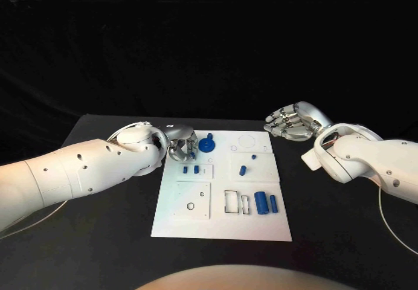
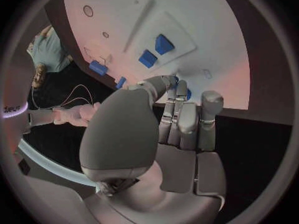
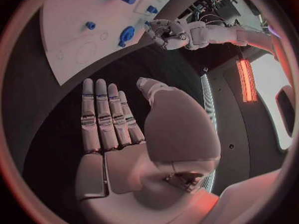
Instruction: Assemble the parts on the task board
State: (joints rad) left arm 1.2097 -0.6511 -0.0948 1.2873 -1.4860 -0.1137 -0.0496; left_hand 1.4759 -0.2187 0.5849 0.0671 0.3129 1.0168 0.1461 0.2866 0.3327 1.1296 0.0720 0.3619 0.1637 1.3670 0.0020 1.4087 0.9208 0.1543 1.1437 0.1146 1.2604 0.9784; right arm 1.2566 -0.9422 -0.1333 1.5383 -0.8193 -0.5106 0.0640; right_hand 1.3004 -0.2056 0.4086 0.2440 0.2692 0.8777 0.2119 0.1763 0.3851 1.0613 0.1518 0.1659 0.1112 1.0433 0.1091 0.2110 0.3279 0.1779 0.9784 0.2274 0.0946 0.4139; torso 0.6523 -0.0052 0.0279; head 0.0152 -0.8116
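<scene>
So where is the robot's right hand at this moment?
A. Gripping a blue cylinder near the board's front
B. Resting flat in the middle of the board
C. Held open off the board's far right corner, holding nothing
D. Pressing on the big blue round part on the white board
C: the right hand is off the far right corner of the task board, fingers extended and empty, touching no part.
</scene>
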